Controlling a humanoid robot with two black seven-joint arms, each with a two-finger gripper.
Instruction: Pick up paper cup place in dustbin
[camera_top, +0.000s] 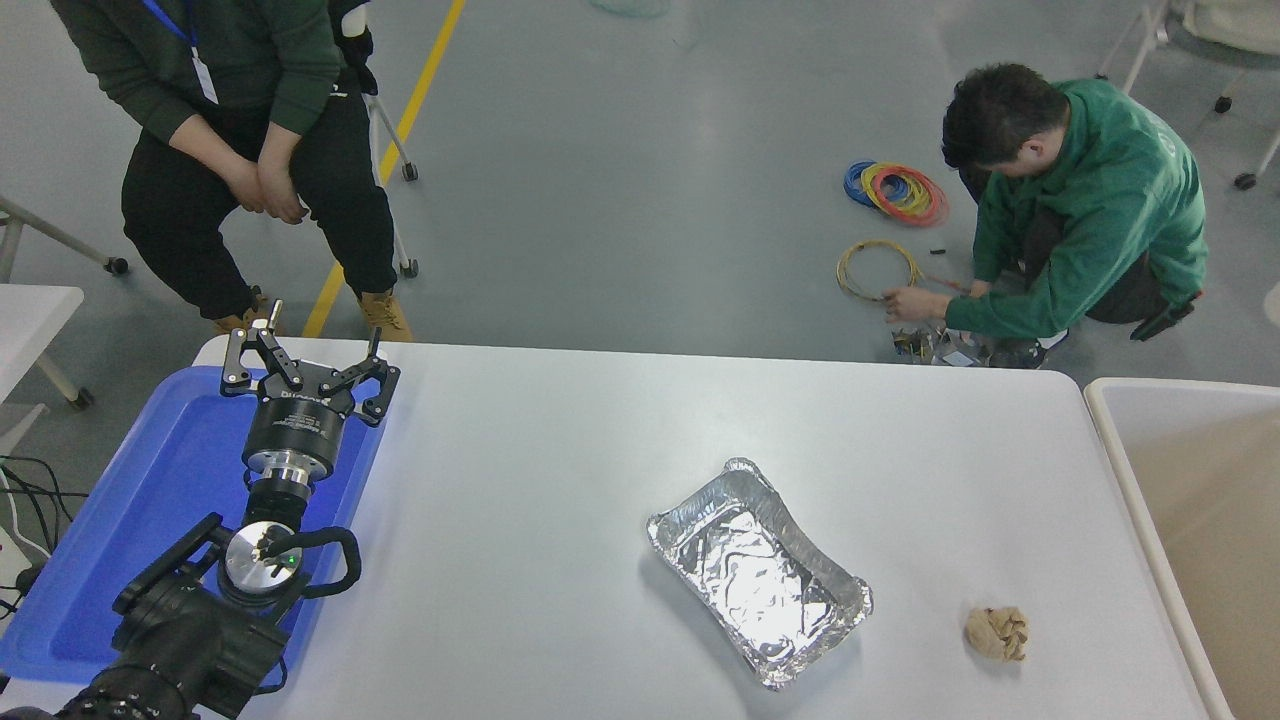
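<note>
From the head camera I am seeing the white table lying bare across most of its top. A crinkled silver foil tray is sitting right of centre, and a crumpled tan paper ball is resting apart from it, nearer the table's right edge. My left gripper is hanging parked over the flat blue plastic tray at the table's left end, its fingers spread wide and holding nothing. Off the right end the large rectangular dustbin, off-white at the rim and beige inside, is standing close against the table. My right arm is out of view, and only a sliver of the paper cup is showing at the right edge. Beyond the table the grey floor is carrying a yellow painted line. One person in dark clothes is sitting at the far left, and another in a green jacket is crouching beside coloured cable coils.
</note>
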